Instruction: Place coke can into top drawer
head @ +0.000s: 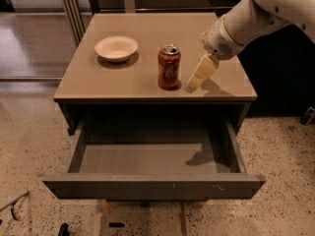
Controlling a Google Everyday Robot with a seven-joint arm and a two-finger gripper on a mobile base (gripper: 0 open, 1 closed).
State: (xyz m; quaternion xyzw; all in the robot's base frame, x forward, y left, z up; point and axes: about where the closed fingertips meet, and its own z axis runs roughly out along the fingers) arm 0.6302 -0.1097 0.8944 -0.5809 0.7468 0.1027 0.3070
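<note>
The coke can (169, 67) stands upright on the cabinet top, near the front edge and a little right of centre. My gripper (201, 73) hangs just to the right of the can, fingers pointing down toward the tabletop, apart from the can. The top drawer (152, 183) is pulled fully open below the tabletop and its dark-grey inside shows nothing in it.
A white bowl (116, 48) sits on the cabinet top (98, 80) to the left of the can. My white arm (256, 14) reaches in from the upper right. Speckled floor surrounds the cabinet, and metal rails stand at the back left.
</note>
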